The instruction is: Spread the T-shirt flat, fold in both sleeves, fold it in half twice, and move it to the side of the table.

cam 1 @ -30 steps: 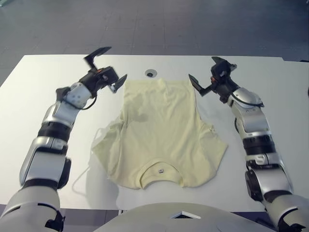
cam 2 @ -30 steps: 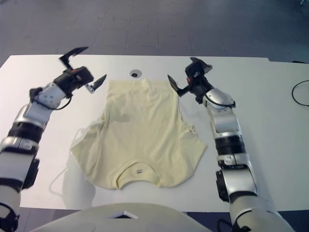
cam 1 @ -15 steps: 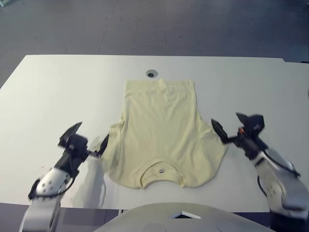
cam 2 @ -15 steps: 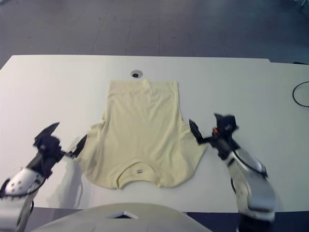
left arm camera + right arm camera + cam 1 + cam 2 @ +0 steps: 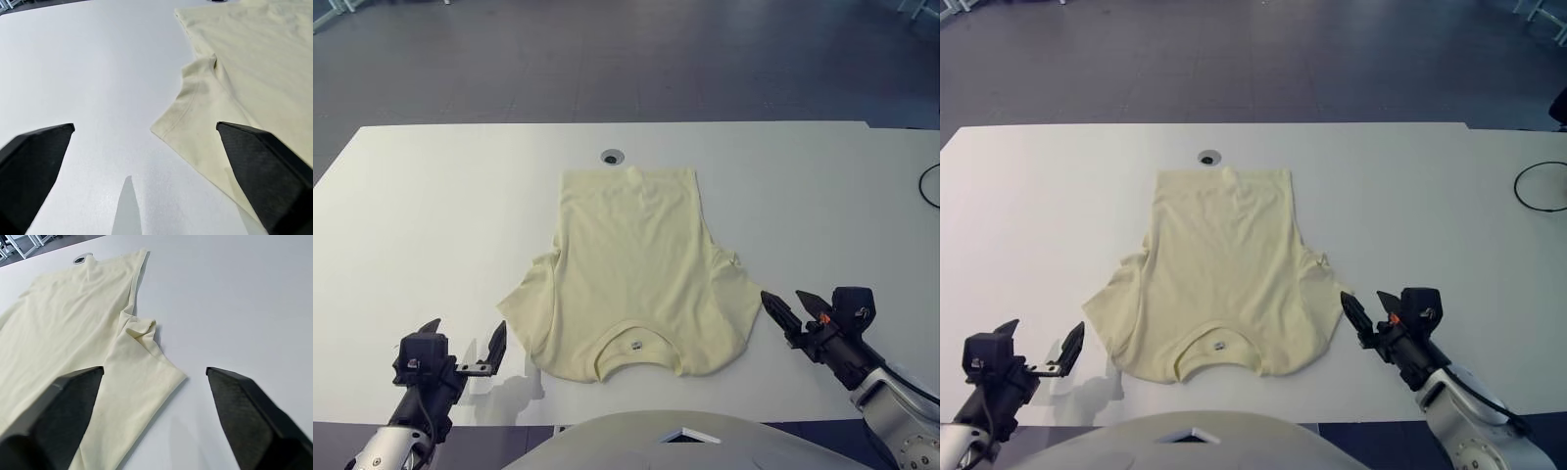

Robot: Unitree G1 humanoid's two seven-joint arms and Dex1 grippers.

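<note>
A pale yellow T-shirt lies spread on the white table, collar toward me and hem at the far side. Its sleeves stick out at both sides, the one on my left rumpled, the one on my right creased near the armpit. My left gripper hovers open near the table's front edge, just left of the left sleeve, holding nothing. My right gripper is open too, low over the table just right of the right sleeve tip.
A round grommet hole sits in the table just beyond the shirt's hem. A black cable loop lies at the far right of the table. Wide bare table surface stretches on both sides of the shirt.
Both arms have drawn back from the shirt's far hem corners to the near edge of the table, beside the sleeves. The head camera has shifted a little. The shirt lies as it did before.
</note>
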